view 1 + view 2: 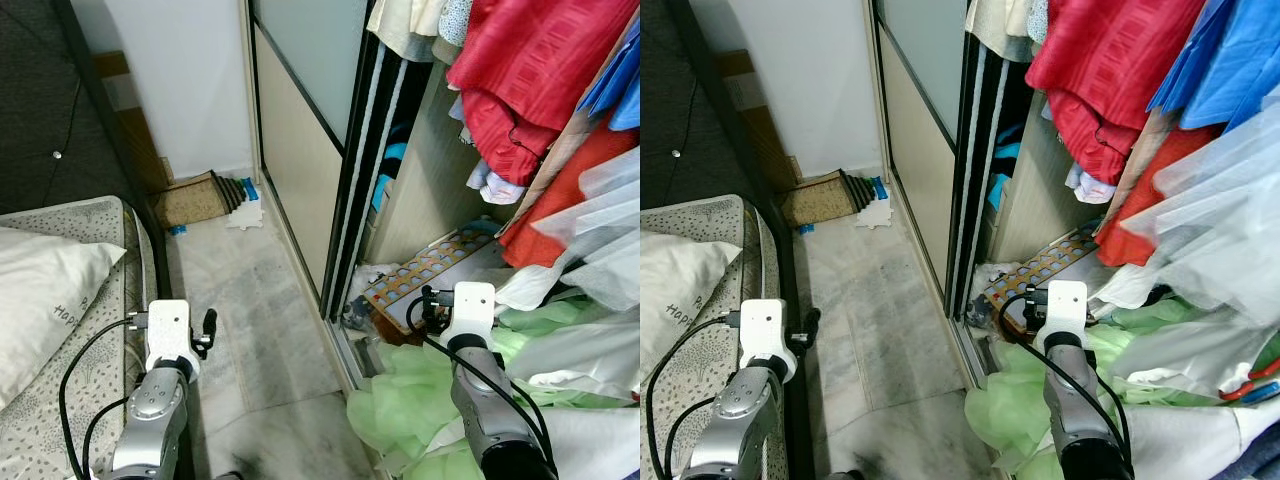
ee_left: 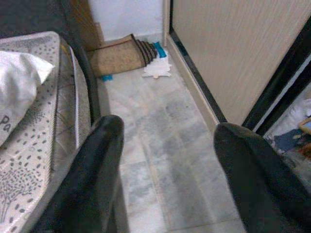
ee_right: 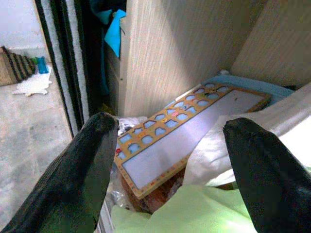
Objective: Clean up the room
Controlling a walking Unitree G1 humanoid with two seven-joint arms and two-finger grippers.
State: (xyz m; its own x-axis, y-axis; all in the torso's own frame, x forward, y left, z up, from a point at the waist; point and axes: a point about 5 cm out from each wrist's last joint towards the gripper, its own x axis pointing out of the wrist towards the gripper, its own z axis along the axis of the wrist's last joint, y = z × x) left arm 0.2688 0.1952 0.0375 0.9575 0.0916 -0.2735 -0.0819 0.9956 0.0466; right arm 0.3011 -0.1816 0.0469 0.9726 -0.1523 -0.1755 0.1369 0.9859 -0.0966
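the robot is standing in a narrow strip of marble floor (image 1: 250,300) between a bed and an open wardrobe (image 1: 400,190). the left gripper (image 2: 165,170) is hovering over the floor just beside the patterned mattress (image 1: 90,330), its two black fingers (image 2: 92,174) spread wide with nothing between them. the right gripper (image 3: 170,165) is reaching toward the wardrobe's bottom, its fingers (image 3: 257,165) also standing well apart and empty. just ahead of it a wooden board with cut-out shapes (image 3: 180,136) is lying tilted on the wardrobe floor, leaning among the clutter, with pale green fabric (image 1: 400,400) and white cloth (image 1: 580,360) piling beside and below it and spilling out onto the floor. red garments (image 1: 540,70) are hanging above. a white pillow (image 1: 40,290) is resting on the mattress. at the far end of the floor, by the wall, a brown mat (image 1: 195,200) is lying next to a piece of white paper (image 1: 245,215).
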